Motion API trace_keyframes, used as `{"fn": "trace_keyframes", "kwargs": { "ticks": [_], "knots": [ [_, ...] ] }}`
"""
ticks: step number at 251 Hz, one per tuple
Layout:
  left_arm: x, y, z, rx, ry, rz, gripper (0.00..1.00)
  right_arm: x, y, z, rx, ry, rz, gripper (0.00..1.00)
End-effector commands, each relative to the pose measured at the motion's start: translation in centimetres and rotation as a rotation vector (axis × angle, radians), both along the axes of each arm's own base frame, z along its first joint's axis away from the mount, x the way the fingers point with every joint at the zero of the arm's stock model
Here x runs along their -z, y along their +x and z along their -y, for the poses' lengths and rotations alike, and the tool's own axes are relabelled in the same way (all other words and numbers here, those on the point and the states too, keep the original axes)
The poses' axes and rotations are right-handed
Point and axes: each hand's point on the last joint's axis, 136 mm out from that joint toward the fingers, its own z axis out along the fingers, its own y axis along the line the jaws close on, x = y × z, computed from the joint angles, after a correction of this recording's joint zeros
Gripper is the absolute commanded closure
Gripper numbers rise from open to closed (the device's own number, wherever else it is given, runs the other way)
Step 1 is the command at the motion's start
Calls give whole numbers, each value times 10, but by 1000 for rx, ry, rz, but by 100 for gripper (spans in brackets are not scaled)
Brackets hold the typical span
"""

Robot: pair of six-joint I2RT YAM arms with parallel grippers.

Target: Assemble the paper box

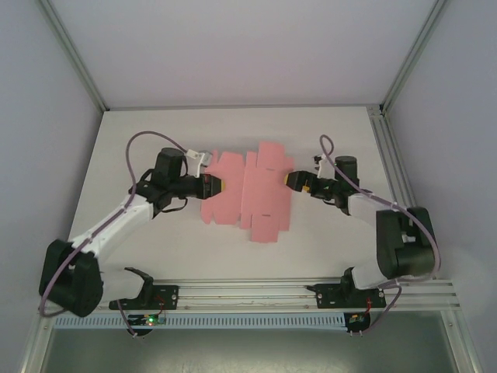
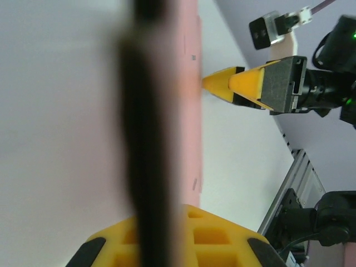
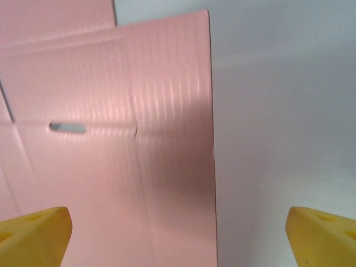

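The paper box [image 1: 252, 194] is a wide pink die-cut sheet with tabs, held up above mid-table by my left gripper. My left gripper [image 1: 220, 186] is at its left edge. In the left wrist view its yellow fingers [image 2: 222, 236] are closed together around a blurred dark strip, the sheet seen edge-on, with pink card [image 2: 192, 111] beyond. My right gripper [image 1: 293, 181] is at the sheet's right edge and open. In the right wrist view its yellow fingertips [image 3: 39, 228] stand far apart, with the card's straight edge [image 3: 167, 167] between them and touching neither. The right gripper [image 2: 219, 83] also shows from the left wrist.
The white table [image 1: 155, 132] has bare room all round the sheet. An aluminium rail [image 1: 256, 291] runs along the near edge by the arm bases. Another rail [image 1: 390, 155] borders the right side. Grey enclosure walls stand at left, right and back.
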Motion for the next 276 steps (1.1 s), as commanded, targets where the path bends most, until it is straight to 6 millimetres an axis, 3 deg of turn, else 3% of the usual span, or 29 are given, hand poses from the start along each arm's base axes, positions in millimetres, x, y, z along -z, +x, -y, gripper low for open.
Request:
{"fn": "trace_keyframes", "kwargs": {
  "ticks": [1, 53, 90, 138, 175, 214, 276],
  "knots": [
    [-49, 0, -4, -10, -23, 269, 100, -47, -29, -11, -163, 129, 127, 2],
    [-119, -37, -8, 10, -213, 418, 100, -104, -44, -7, -178, 118, 352, 2],
    [-142, -61, -14, 37, -241, 519, 100, -156, -61, -13, -272, 158, 550, 2],
    [-154, -79, -12, 101, -301, 570, 100, -193, -69, -18, -325, 144, 685, 9],
    [-157, -85, -12, 118, -311, 588, 100, -209, -61, -23, -343, 151, 680, 26],
    [-155, -83, -15, 87, -301, 587, 100, -218, -60, -30, -385, 166, 687, 59],
    [-146, -61, -19, -11, -279, 522, 100, -227, -78, -55, -448, 120, 732, 83]
  ]
}}
